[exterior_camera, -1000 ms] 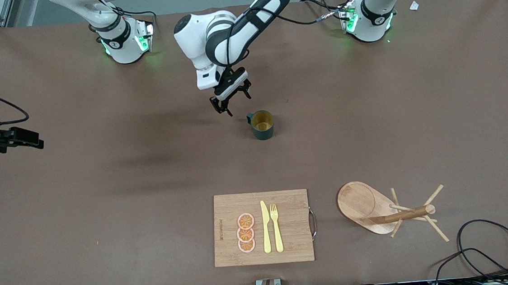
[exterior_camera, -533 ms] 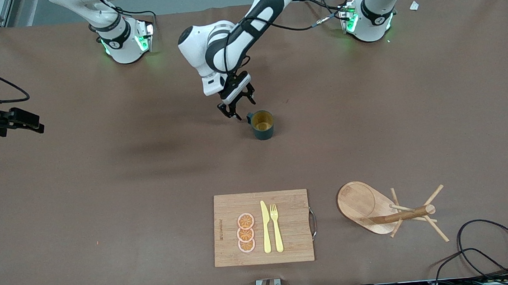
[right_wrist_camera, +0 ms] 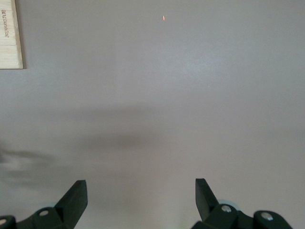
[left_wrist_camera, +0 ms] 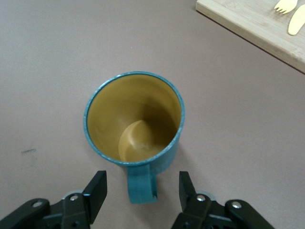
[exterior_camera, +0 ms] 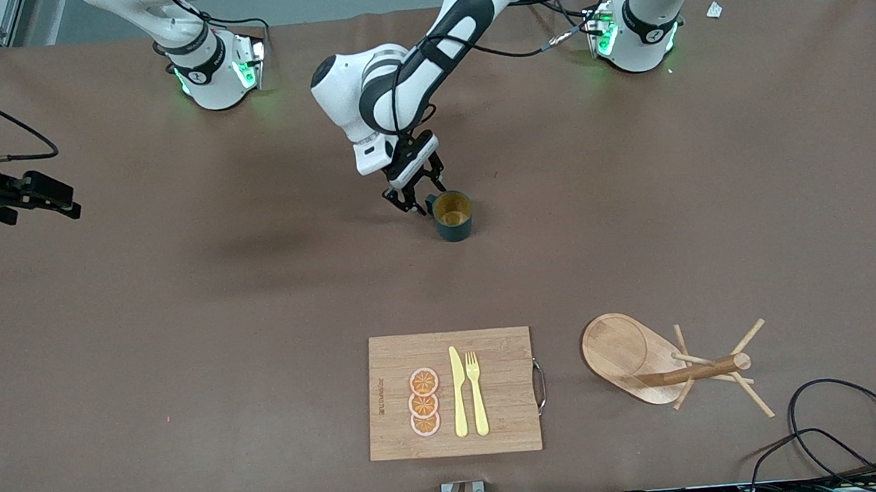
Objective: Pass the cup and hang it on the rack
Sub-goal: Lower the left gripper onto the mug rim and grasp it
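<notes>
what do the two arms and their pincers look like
Both arms are glossy white with rounded joints and black bands. The left arm has a long black panel on its forearm and loose black cables along it. Green lights glow at both bases. The left pincer and right pincer are black, with two flat fingers.

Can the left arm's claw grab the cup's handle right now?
Probably yes. The left claw has a finger on each side of the cup handle, with gaps both sides and nothing between them.
</notes>
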